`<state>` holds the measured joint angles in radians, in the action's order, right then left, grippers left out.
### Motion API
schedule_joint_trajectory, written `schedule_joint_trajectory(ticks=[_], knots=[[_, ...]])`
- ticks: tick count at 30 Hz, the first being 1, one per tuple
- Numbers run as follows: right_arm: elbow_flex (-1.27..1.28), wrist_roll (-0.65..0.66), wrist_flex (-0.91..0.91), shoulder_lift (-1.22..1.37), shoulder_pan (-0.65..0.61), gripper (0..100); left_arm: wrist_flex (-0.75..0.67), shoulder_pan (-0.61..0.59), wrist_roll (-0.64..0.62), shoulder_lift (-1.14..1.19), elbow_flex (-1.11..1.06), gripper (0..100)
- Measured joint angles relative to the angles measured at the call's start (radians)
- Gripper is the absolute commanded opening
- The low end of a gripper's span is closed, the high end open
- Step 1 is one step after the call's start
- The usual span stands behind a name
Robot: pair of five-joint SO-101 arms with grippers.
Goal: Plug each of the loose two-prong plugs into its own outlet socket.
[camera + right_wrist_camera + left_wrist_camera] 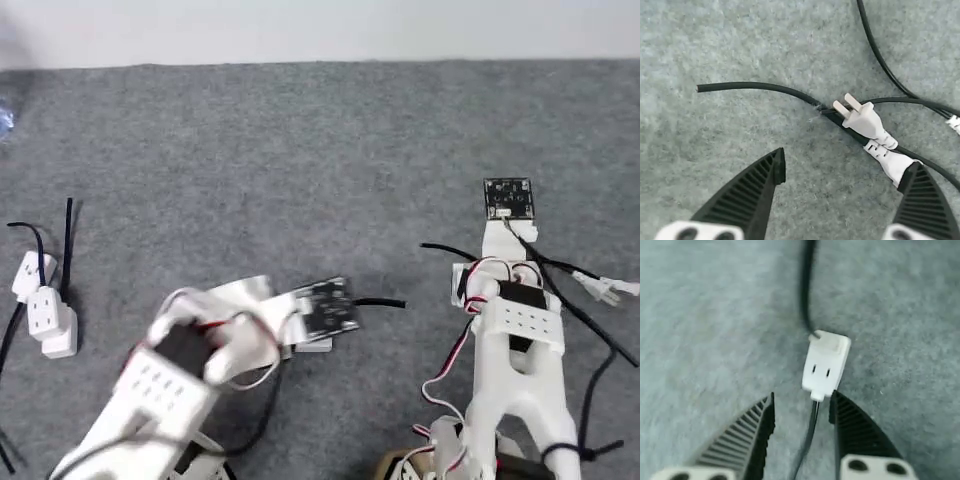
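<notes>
Evidently nothing is plugged in yet. A two-prong plug (862,118) lies flat on the grey tabletop (300,130), prongs bare, resting across black cords (765,89). A second white moulded piece (890,159) sits just beside its tail. The right gripper (847,160) hangs over it, jaws wide apart and holding nothing; the plug lies just past the tips.

An outlet socket (826,367) lies on the tabletop with its cord leading off the back. The left gripper (802,399) has its jaws apart and is empty, with the socket just beyond them, near one finger.

From overhead, a cluster of sockets (42,310) sits near the 9 o'clock edge and a loose white plug (610,290) near 3 o'clock, well apart.

Receptacles: both slots of the socket at the left gripper are empty. The cluster's slots are too small to judge.

Reckoning: no pair is joined, so the whole task remains. Each plug has to be grasped, lined up and pushed home.
</notes>
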<state>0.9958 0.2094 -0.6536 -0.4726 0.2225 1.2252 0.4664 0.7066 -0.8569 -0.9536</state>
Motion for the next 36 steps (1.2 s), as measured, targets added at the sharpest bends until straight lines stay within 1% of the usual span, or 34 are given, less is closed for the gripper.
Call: schedule_joint_trajectory(ticks=[4, 7, 13, 18, 21, 25, 27, 31, 33, 36], knots=[[0.0, 0.0, 0.005, 0.014, 0.0, 35.4, -0.157, 0.009, 0.078, 0.264, 0.018, 17], [-0.002, 0.0, 0.009, 0.025, 0.0, 35.4, -0.226, 0.015, 0.133, 0.404, 0.018, 17], [-0.002, 0.0, 0.009, 0.034, 0.0, 35.4, -0.33, 0.02, 0.224, 0.574, 0.02, 17], [-0.002, 0.0, 0.009, 0.034, 0.0, 35.4, -0.396, 0.017, 0.262, 0.683, 0.057, 17], [-0.002, 0.0, 0.009, 0.034, 0.0, 35.4, -0.381, 0.017, 0.262, 0.758, 0.137, 17], [-0.002, 0.0, 0.009, 0.034, 0.0, 35.4, -0.285, 0.017, 0.267, 0.878, 0.276, 16], [-0.002, 0.0, 0.009, 0.034, 0.0, 35.4, -0.219, 0.017, 0.304, 0.942, 0.356, 16], [-0.002, 0.0, 0.009, 0.034, 0.0, 35.4, -0.114, 0.017, 0.341, 1.034, 0.479, 6], [-0.002, 0.0, 0.009, 0.034, 0.0, 35.4, -0.087, 0.017, 0.344, 1.059, 0.509, 1], [-0.002, 0.0, 0.009, 0.034, 0.002, 35.4, -0.071, 0.018, 0.347, 1.065, 0.517, 1]])
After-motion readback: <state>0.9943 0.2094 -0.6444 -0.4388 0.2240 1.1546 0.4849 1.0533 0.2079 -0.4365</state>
